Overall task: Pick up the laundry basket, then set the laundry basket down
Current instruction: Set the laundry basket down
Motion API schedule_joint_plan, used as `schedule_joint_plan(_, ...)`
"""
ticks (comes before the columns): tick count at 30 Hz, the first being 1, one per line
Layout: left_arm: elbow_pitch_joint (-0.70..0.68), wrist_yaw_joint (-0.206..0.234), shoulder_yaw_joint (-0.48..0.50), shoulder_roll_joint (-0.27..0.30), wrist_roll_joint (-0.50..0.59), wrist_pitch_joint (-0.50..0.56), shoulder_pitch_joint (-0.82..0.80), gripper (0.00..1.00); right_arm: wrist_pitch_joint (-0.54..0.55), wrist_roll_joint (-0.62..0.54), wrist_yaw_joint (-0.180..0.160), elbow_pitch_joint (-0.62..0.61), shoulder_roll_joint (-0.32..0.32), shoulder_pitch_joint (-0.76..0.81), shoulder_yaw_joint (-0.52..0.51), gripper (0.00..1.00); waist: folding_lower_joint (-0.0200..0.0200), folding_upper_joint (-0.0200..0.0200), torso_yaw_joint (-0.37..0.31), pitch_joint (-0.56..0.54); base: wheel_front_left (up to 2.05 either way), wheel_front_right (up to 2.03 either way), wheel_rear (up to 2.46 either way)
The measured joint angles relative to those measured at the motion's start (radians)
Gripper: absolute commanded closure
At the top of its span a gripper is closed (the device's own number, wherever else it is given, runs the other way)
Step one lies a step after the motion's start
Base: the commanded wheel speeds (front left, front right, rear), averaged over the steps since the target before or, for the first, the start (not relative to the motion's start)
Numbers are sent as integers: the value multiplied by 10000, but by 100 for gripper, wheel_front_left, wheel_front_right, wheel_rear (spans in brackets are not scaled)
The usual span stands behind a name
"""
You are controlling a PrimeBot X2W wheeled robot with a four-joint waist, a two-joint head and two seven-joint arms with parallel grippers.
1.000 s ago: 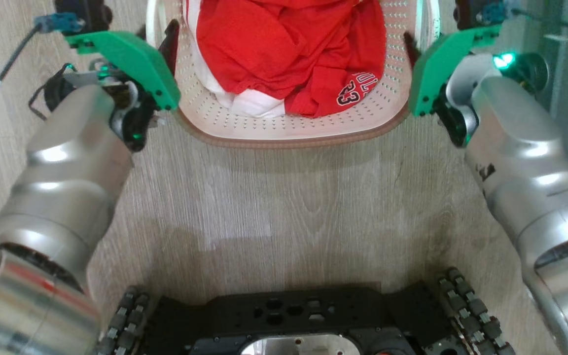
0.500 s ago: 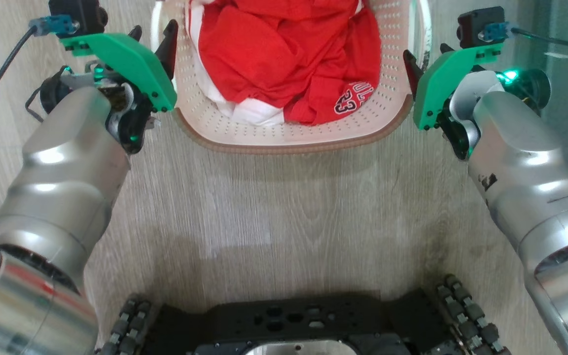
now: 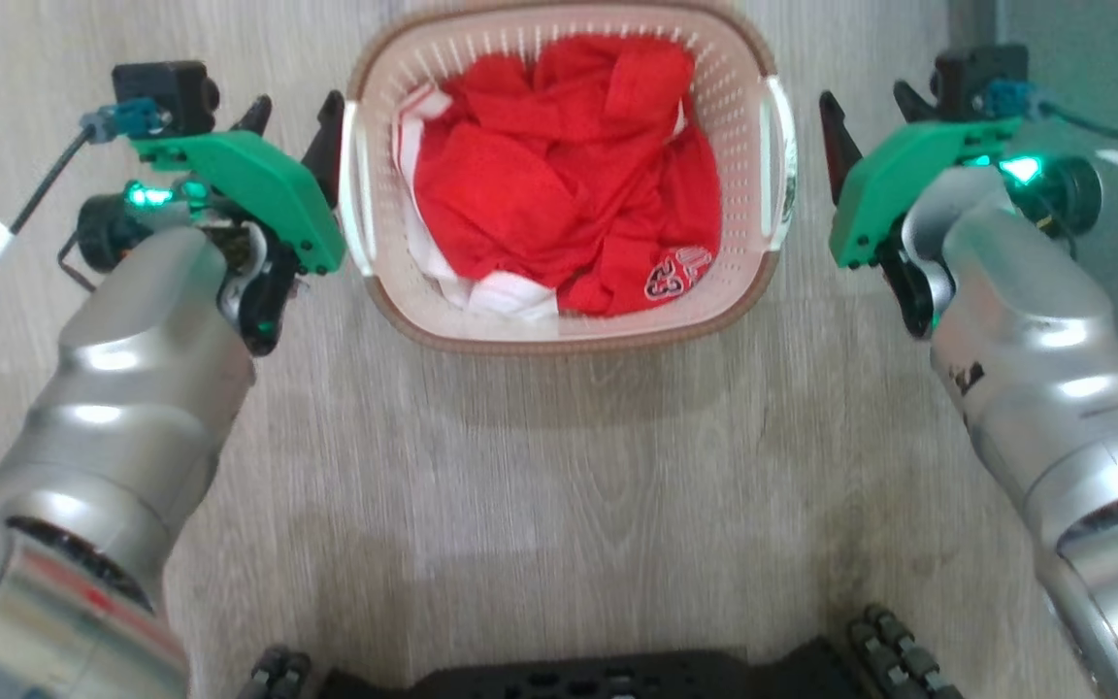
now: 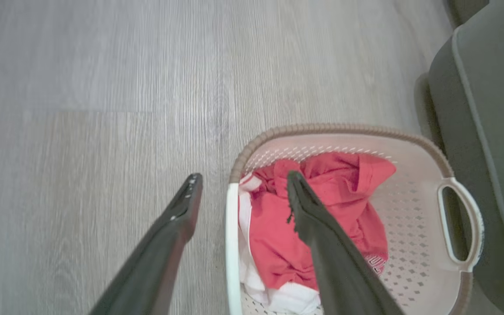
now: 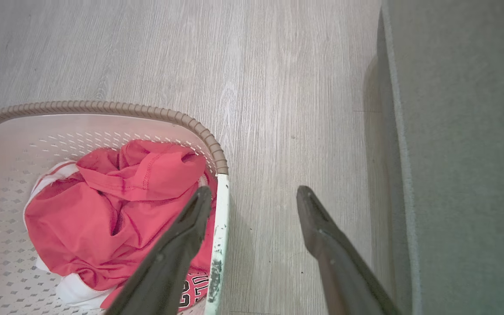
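sitting on the floor [image 3: 559, 466] between the left gripper [image 3: 295, 102] and right gripper [image 3: 862, 94], both wide open and empty, the laundry basket [image 3: 559, 340] is cream, perforated, brown-rimmed, holding red clothes [image 3: 559, 184]; right wrist view shows dark smudges [image 5: 215, 267] on its white handle [image 5: 222, 205]

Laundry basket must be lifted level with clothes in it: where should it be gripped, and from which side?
By the left handle and right handle, each from its own outer side. They are thin white loops at opposite ends of the rim, probably slim enough to pinch.
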Motion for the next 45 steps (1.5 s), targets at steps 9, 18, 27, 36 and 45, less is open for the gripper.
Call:
schedule_joint_plan(9, -2079, 840, 1964, 568, 2082, -31, 982, 0, -117, -780, 0, -1524, -372, 860, -1129, 0, 0, 0, 142, -1123, 0, 0, 0)
schedule_joint_plan(18, -5068, 1507, 4560, 798, 4778, -33, 3286, 0, -121, -2259, 0, -4197, -334, 2786, -2815, 0, 0, 0, 215, -2246, 0, 0, 0)
schedule_joint_plan(27, -7258, 1695, 5894, 790, 6289, -63, 5027, 0, -123, -2938, 0, -6297, -98, 4131, -3540, 0, 0, -1, 202, -3223, 0, 0, 0)
schedule_joint_plan(36, -8916, 2027, 6427, 817, 6959, -75, 6505, 0, -123, -3072, 0, -7576, -27, 5269, -3718, 0, 0, 0, 169, -4201, 0, 0, 0)
schedule_joint_plan(45, -10487, 2483, 6452, 1127, 7114, 117, 8014, 0, -40, -3175, 0, -8600, 15, 6453, -3864, 0, 0, 0, 122, -5047, 0, 0, 0)
